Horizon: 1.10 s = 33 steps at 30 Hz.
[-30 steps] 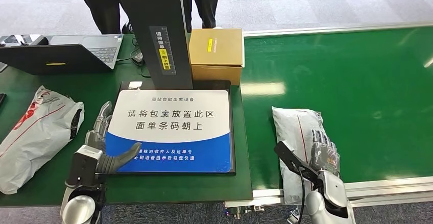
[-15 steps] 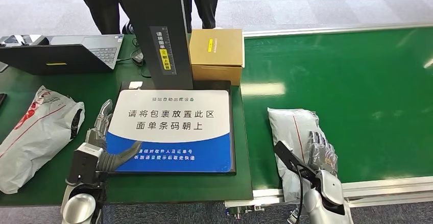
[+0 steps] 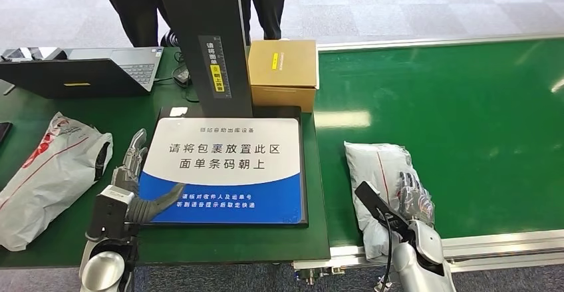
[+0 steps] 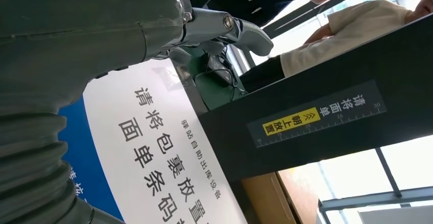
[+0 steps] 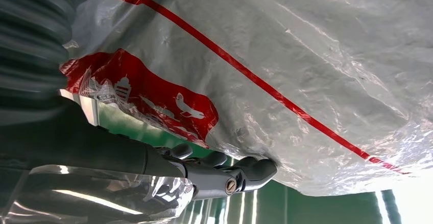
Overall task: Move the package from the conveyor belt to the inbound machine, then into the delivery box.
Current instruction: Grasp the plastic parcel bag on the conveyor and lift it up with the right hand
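Green conveyor belt (image 3: 465, 106) is carrying the package (image 3: 379, 172); right hand (image 3: 414, 199) is pressed open against its slippery plastic edge, while left hand (image 3: 130, 172) is resting open

We cannot see the package's (image 3: 379, 172) near end behind the right hand (image 3: 414, 197); the laptop (image 3: 86, 71) is cut off.

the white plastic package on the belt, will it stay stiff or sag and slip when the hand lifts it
The white plastic package will probably sag: its film is creased and wrinkled like a soft bag. The glossy surface may slip against the right hand. It looks puffy, so likely light for its size.
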{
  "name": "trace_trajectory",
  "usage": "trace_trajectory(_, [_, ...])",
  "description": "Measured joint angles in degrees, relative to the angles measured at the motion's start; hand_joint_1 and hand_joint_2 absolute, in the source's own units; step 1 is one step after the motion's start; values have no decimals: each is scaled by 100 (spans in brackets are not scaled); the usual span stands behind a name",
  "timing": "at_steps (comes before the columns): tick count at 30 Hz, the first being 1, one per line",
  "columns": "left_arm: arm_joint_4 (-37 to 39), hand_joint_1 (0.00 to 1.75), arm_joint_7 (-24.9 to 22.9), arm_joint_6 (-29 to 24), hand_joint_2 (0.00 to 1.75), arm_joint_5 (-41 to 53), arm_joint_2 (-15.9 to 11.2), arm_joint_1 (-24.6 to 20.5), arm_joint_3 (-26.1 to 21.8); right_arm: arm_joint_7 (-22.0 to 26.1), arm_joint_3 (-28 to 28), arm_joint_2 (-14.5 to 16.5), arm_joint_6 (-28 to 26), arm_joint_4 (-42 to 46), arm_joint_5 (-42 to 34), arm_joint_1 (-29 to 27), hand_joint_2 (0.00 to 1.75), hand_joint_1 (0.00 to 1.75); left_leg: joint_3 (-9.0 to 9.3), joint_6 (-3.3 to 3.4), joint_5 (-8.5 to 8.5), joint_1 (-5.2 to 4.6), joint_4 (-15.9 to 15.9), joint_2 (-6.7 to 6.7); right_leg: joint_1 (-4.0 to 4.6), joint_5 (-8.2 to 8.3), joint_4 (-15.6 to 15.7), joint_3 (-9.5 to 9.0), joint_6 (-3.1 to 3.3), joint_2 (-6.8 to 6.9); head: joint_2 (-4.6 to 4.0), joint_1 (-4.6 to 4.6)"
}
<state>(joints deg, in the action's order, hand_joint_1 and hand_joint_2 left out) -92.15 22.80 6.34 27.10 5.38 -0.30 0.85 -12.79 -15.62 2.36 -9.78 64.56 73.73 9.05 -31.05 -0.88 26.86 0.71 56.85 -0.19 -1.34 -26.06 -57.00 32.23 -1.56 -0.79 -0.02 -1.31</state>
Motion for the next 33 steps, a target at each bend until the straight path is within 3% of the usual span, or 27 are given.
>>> trace_trajectory(13, [0, 0, 0, 4, 175, -1, 0, -6, 2, 91, -34, 29, -11, -194, -211, 88, 175, 0, 4, 10, -4, 0, 0, -2, -4, 11, 18, -13, -16, 0, 0, 0])
trace_trajectory(25, [135, 0, 1, -48, 175, -79, -3, -179, 142, 746, -369, 29, -673, -1658, -985, 684, 175, 4, 28, 41, -16, 13, -1, 18, 0, 36, 60, -42, -26, -12, 0, -1])
trace_trajectory(26, [154, 0, 2, -58, 175, -88, -4, -197, 152, 796, -395, 30, -713, -1755, -1042, 723, 175, 16, 28, 47, -20, 13, -1, 20, 0, 38, 65, -44, -21, -13, 0, -1])
trace_trajectory(27, [175, 0, 5, -70, 175, -93, -5, -215, 161, 840, -418, 31, -745, -1841, -1093, 758, 175, 38, 28, 52, -24, 14, -1, 21, 0, 39, 69, -45, -18, -13, 0, -1])
trace_trajectory(29, [216, 0, 10, -91, 175, -99, -6, -249, 175, 900, -451, 33, -785, -1974, -1158, 810, 175, 94, 28, 60, -31, 14, -1, 22, 0, 42, 76, -51, -18, -13, 0, -1])
trace_trajectory(30, [236, 0, 13, -98, 175, -102, -7, -267, 182, 922, -460, 34, -797, -2029, -1177, 830, 175, 114, 30, 64, -34, 14, -1, 23, 0, 44, 79, -55, -19, -13, 0, -1])
trace_trajectory(33, [291, 0, 23, -112, 175, -108, -10, -320, 197, 974, -470, 36, -816, -2158, -1215, 881, 175, 132, 41, 74, -39, 14, -1, 23, -1, 52, 91, -73, -23, -13, 0, -1])
